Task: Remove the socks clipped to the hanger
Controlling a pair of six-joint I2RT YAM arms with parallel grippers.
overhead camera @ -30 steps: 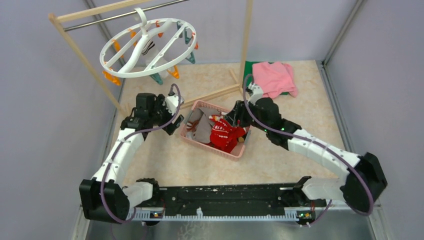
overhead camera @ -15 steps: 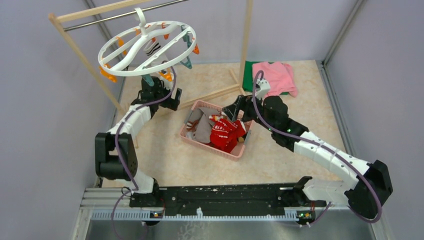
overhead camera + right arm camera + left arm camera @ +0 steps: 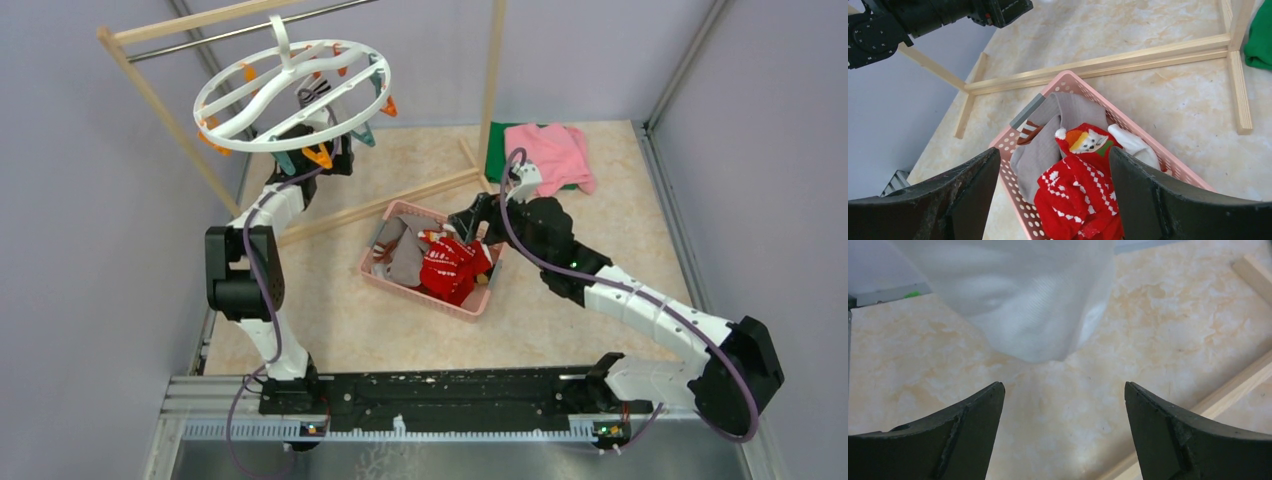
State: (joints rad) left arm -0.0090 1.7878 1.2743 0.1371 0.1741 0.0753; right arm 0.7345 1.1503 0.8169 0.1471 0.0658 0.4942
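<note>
Black fingers of the left gripper point(image 3: 1063, 386) gape wide just short of a white sock point(image 3: 1033, 305) clipped to the hanger point(image 3: 250, 147) far left, seemingly lined up to tug it. Right gripper point(image 3: 1054, 150), also wide, hovers over the pink basket point(image 3: 1140, 137) holding the red socks point(image 3: 1078, 195).

High overview; two close, downward wrist views

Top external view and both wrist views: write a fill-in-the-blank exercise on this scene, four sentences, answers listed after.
1. The red sock lies inside the ___ basket.
2. The hanger hangs from the metal ___ of the wooden rack.
3. The left gripper, raised under the hanger, has its jaws ___.
4. At the back right, the pink cloth lies on a ___ cloth.

Missing words: pink; bar; open; green.
</note>
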